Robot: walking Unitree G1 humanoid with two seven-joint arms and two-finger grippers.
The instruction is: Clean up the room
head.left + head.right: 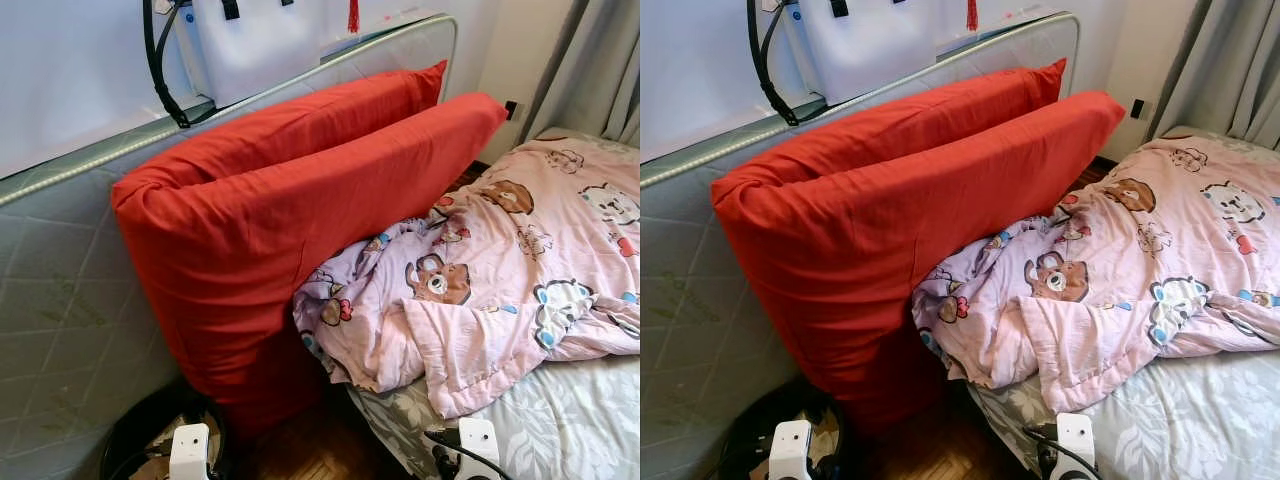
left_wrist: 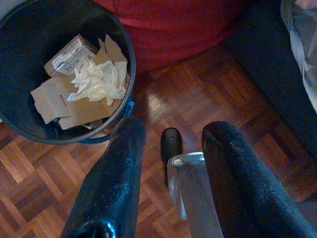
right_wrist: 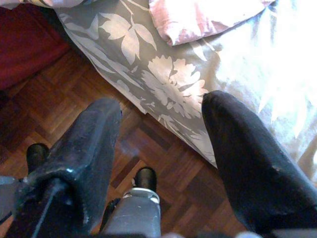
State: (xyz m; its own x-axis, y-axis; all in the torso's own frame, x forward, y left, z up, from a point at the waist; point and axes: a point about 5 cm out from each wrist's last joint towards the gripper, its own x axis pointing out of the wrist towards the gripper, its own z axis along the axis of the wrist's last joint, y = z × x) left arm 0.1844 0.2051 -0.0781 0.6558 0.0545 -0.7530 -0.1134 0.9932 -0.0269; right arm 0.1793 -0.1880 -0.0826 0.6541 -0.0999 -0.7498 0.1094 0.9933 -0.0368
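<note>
- A folded red cushion stands on edge against a grey upright mattress [image 1: 60, 300], its lower end just beside the bed.
- A pink cartoon-print quilt [image 1: 500, 270] lies crumpled on the bed, over a grey floral sheet [image 3: 163, 74].
- A black bin [image 2: 29, 34] on the parquet floor [image 2: 208, 84] holds cardboard scraps [image 2: 64, 99] and crumpled white tissue [image 2: 101, 82].
- The left gripper [image 2: 171, 163] hangs above the floor, fingers spread and empty; the bin sits just beyond one fingertip.
- The right gripper [image 3: 163, 144] hangs spread and empty near the bed's edge, the sheet and quilt hem beyond its fingertips.
</note>
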